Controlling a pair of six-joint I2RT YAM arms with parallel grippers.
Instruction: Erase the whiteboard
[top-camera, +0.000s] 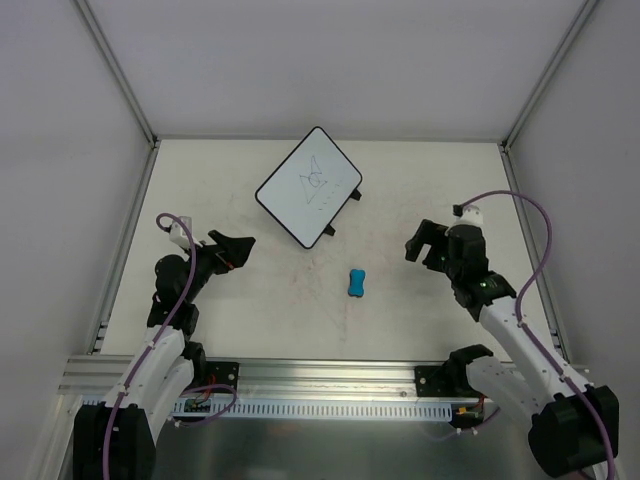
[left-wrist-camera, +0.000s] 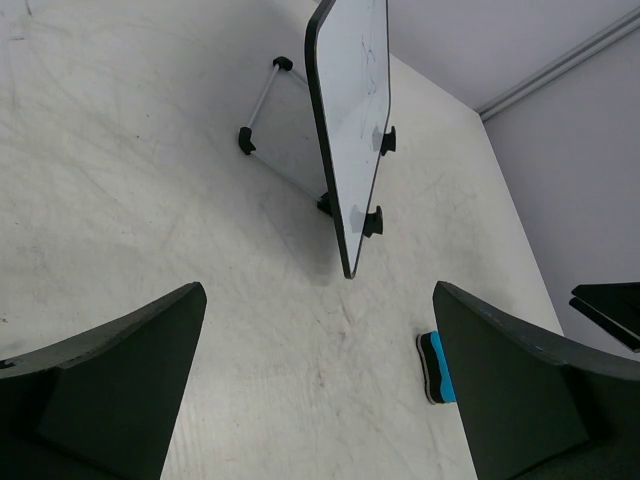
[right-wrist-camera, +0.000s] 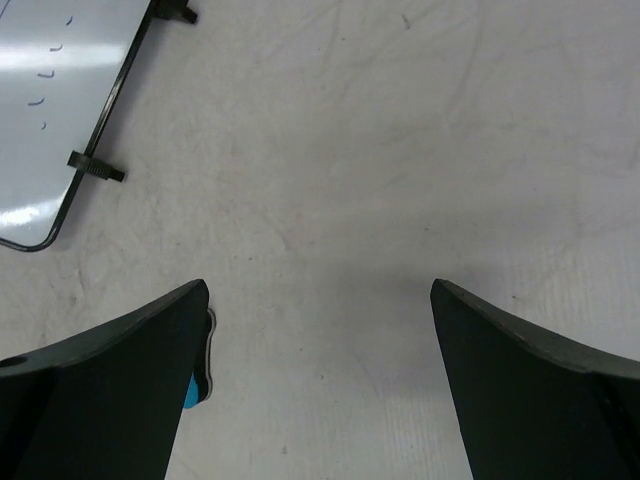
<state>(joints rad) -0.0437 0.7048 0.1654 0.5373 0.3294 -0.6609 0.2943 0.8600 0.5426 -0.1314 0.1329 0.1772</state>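
Pale tabletop (top-camera: 400, 185) bears the whiteboard (top-camera: 308, 187); left pincer (top-camera: 242, 250) and right pincer (top-camera: 424, 240) hover low, angled inward, gaping empty.

Left arm (top-camera: 160, 350): rises from the desk's near edge, left side, elbow bent, wrist aimed at the middle. Left gripper (top-camera: 238, 252): jaws spread wide, clear of the surface.

Right arm (top-camera: 510, 325): mirrors it from the near right. Right gripper (top-camera: 422, 246): jaws likewise wide apart, pointing inward.

Right wrist view: I see whiteboard (right-wrist-camera: 55, 100) cut off by left and top edges, eraser (right-wrist-camera: 193, 390) mostly hidden behind right gripper (right-wrist-camera: 320, 290). Top view: scribbles (top-camera: 314, 180) too small for me to read.
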